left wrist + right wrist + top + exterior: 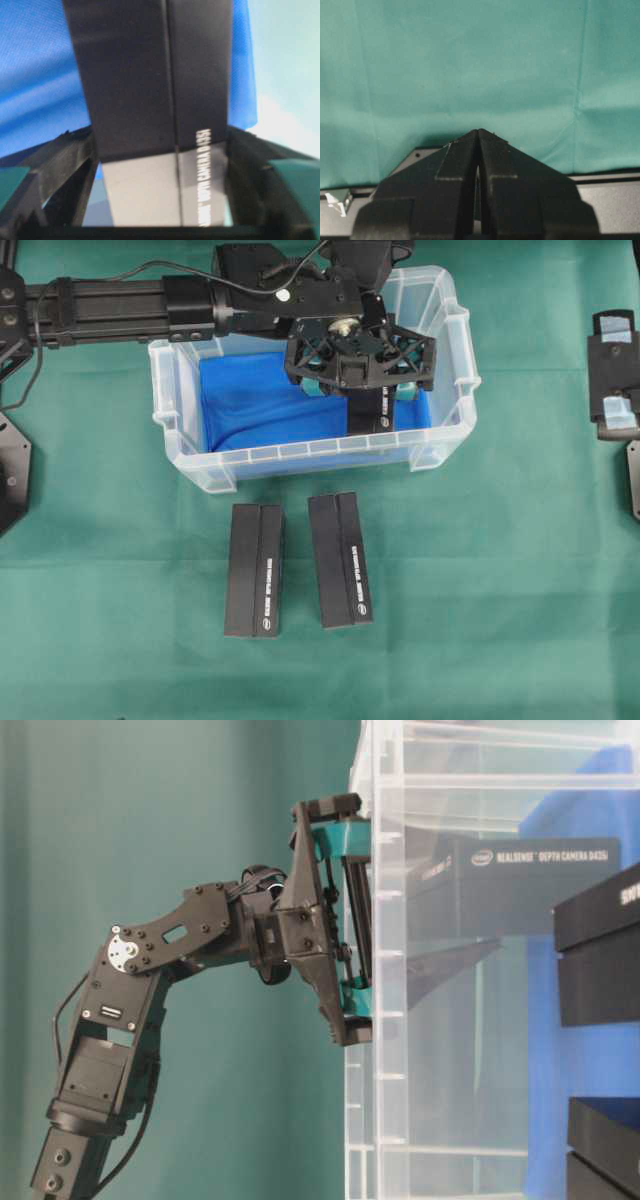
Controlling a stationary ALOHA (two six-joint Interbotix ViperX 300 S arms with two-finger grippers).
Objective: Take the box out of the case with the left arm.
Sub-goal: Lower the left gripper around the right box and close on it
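black rectangular cardboard box (368, 410) inside clear plastic case (440, 445), near its right end, between left gripper (361, 390) pads. seemingly not yet pinched; close squarely, then lift straight.

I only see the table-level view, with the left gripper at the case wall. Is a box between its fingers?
Observer: Yes. The wrist view shows the black box between the left gripper fingers; I can't confirm contact.
Operator: Any boxes outside?
Observer: Overhead, two other boxes lie on the green cloth in front of the case.
Operator: And the right arm?
Observer: The right gripper sits at the right edge, shut, away from the case.
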